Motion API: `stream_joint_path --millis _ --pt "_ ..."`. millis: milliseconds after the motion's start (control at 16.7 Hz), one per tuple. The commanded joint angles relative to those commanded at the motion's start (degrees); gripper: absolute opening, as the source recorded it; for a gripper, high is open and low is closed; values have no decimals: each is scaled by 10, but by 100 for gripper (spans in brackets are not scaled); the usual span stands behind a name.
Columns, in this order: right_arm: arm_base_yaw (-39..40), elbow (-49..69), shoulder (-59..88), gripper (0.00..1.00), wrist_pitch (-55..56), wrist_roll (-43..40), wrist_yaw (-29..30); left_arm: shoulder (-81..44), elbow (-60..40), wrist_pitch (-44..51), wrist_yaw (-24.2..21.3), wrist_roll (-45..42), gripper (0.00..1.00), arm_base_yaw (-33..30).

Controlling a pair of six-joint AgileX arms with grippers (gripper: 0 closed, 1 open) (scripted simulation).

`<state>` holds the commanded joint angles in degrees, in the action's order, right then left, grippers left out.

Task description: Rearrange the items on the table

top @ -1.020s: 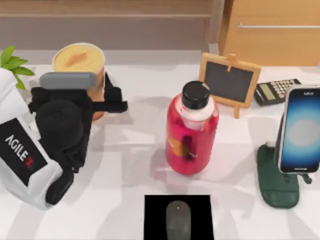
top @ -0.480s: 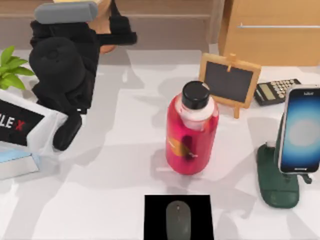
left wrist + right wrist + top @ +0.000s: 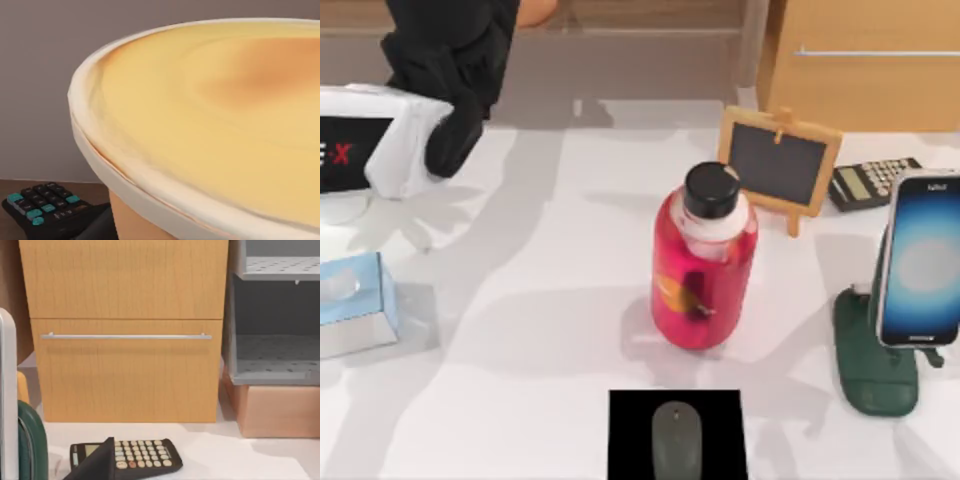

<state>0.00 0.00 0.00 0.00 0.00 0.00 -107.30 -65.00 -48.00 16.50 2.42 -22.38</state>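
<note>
My left arm [image 3: 450, 60] is raised at the far left. Its gripper [image 3: 525, 10] is shut on the orange cup [image 3: 538, 10], of which a sliver shows at the top edge. The cup's yellowish lid [image 3: 215, 115] and orange wall [image 3: 135, 220] loom close in the left wrist view. The light-blue box [image 3: 355, 300] lies at the table's [image 3: 550, 330] left edge. The grey mouse [image 3: 677, 438] rests on a black pad [image 3: 630, 440] at the front. The smartphone [image 3: 923, 262] stands in a green holder [image 3: 875, 365] at the right. My right gripper [image 3: 95, 465] is a dark wedge by the calculator [image 3: 135, 456].
A red bottle [image 3: 705, 265] with a black cap stands mid-table. Behind it are a small chalkboard easel [image 3: 780, 165] and the calculator [image 3: 873, 182]. A wooden drawer cabinet [image 3: 865, 60] and grey shelving [image 3: 275, 330] rise behind the table's far right.
My left arm has lifted the orange cup off the table and carried it toward the far edge. The plant went out of sight, and the light-blue box has come into sight.
</note>
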Motion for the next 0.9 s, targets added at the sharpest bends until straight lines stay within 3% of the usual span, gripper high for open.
stream_joint_path --millis 480,900 --pt "0 0 0 100 0 0 0 -63 -165 189 1 -7 0 27" --pt "0 0 0 100 0 0 0 -87 -201 229 5 -10 0 29"
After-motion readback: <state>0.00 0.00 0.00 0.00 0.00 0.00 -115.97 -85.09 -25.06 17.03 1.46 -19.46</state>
